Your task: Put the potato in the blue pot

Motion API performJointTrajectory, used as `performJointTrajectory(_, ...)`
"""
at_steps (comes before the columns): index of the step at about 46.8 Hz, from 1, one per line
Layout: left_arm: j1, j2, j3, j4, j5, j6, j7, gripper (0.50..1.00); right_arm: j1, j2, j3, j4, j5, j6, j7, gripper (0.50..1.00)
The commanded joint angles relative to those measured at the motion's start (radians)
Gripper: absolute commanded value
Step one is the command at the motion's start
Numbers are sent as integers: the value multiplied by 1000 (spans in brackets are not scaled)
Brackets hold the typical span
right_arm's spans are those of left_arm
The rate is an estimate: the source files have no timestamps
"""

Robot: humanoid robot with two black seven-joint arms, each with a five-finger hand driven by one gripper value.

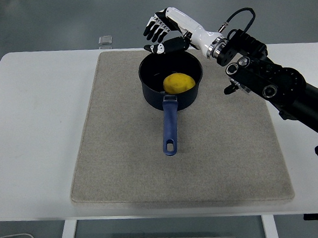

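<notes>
The yellow potato [179, 83] lies inside the dark blue pot [171, 86], toward its right side. That pot stands on the back half of the grey mat [123, 153], its blue handle [170, 130] pointing to the near edge. My right hand [156, 36] hovers above the pot's far rim with its fingers curled and nothing in them. The black right arm [275, 85] reaches in from the right edge. No left arm shows.
The mat covers most of the white table [35, 132]. A small clear block [105, 41] sits at the table's far edge, left of the pot.
</notes>
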Motion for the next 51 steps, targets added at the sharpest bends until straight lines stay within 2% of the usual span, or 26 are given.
performJointTrajectory(1,0,0,0,-1,0,1,0,999,-5,1,-2,0,2,0,1,500)
performJointTrajectory(20,0,0,2,-3,2,-1,0,999,-43,-15,18,0,3,-4,0,500)
performJointTrajectory(22,0,0,2,-3,2,-1,0,999,-46,-16,18,0,5,-9,0,600)
performJointTrajectory(24,0,0,2,-3,2,-1,0,999,-49,-16,18,0,14,-18,0,737)
performJointTrajectory(25,0,0,2,-3,2,-1,0,999,-51,-16,19,0,28,-24,0,784)
performJointTrajectory(27,0,0,2,-4,2,-1,0,999,-54,-16,18,0,71,-32,-2,856)
performJointTrajectory(29,0,0,2,-4,2,1,0,999,-54,-16,18,1,121,-27,-2,905)
performJointTrajectory(38,0,0,0,-1,2,1,0,999,-58,-16,18,0,285,-31,0,923)
performJointTrajectory(51,0,0,0,0,2,-1,0,999,-91,-18,47,0,292,-46,7,924)
